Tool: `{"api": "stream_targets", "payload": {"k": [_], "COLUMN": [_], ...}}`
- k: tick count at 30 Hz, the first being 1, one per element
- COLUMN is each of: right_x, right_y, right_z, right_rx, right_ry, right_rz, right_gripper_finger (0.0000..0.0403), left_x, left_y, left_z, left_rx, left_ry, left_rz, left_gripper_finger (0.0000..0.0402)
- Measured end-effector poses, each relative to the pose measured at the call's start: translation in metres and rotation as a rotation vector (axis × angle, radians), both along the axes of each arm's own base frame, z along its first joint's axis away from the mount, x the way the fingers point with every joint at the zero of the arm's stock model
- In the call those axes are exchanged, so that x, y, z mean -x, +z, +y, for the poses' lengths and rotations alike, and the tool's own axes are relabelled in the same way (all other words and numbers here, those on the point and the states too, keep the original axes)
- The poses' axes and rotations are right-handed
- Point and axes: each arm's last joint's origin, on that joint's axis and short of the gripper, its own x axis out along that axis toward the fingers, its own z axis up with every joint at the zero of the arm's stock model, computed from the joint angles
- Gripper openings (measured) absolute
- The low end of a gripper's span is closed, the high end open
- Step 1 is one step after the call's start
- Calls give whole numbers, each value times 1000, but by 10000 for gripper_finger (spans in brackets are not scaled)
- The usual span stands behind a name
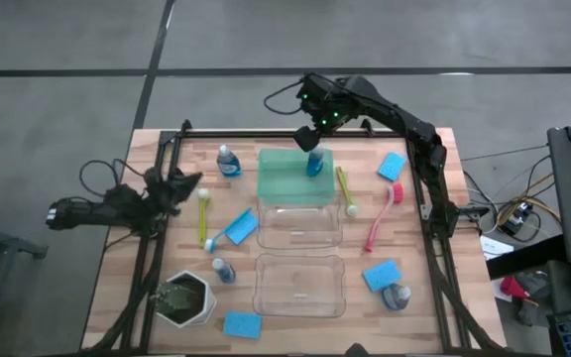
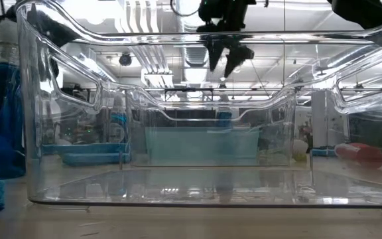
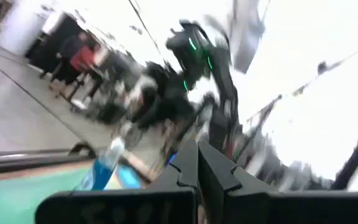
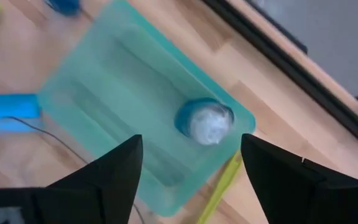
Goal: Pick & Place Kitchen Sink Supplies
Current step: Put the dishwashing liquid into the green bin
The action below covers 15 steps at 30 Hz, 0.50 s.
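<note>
My right gripper (image 1: pixel 311 137) (image 4: pixel 191 155) hangs open above the far right corner of the green tray (image 1: pixel 290 178), right over a clear bottle of blue liquid (image 1: pixel 314 164) (image 4: pixel 205 121) that stands upright on the tray's floor; it touches nothing. The low view shows this gripper (image 2: pixel 227 58) well above the table. My left gripper (image 1: pixel 188 184) (image 3: pixel 197 163) is moving, shut, at the table's left side. Other bottles (image 1: pixel 228 161) (image 1: pixel 223 270) (image 1: pixel 397 296), blue sponges (image 1: pixel 392 166) (image 1: pixel 241 228) (image 1: pixel 382 274) (image 1: pixel 242 324), yellow-green brushes (image 1: pixel 204 218) (image 1: pixel 345 190) and a pink-red brush (image 1: pixel 380 220) lie on the table.
Two clear plastic bins (image 1: pixel 298 223) (image 1: pixel 298 285) stand in a row on the near side of the green tray. A white hexagonal pot of greenery (image 1: pixel 186 299) sits at the near left corner. A dark frame rail (image 1: pixel 266 132) runs along the far edge. People stand in the room beyond.
</note>
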Motion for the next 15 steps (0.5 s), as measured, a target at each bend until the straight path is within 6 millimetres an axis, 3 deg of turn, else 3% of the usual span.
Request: {"api": "stream_targets", "payload": {"k": [6, 15], "right_x": [4, 4], "right_y": [15, 20], "right_z": [2, 4], "right_rx": [28, 32], "right_ry": [-27, -42], "right_rz": [-76, -96], "right_gripper_finger": [261, 247], "left_x": [14, 18], "left_y": [19, 21], "left_z": [6, 8], "left_rx": [175, 217], "left_ry": [147, 253], "left_rz": [-292, -316], "left_gripper_finger": [5, 5]}}
